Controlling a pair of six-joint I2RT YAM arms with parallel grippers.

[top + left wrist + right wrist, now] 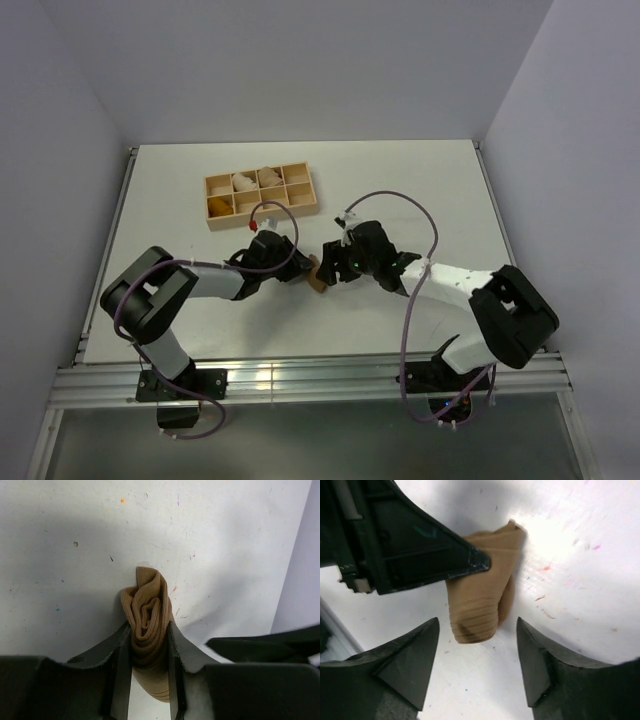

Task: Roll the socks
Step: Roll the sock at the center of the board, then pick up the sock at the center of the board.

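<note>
A tan-brown ribbed sock [147, 605] is rolled into a tight bundle on the white table. My left gripper [149, 630] is shut on it, one finger pressed against each side. In the top view the bundle [318, 276] lies between the two gripper heads, with the left gripper [303, 270] on its left side. My right gripper [478, 622] stands open just short of the sock's [480, 590] cuff end, and its fingers are apart from the fabric. One left finger [430, 550] crosses the upper left of the right wrist view. A second sock cannot be told apart.
A wooden compartment tray [213, 222] sits behind the grippers at centre left. It holds pale rolled bundles [243, 183] and an orange-tan one [219, 206]. Both arms meet mid-table, and the right gripper [330, 268] is close to the left one.
</note>
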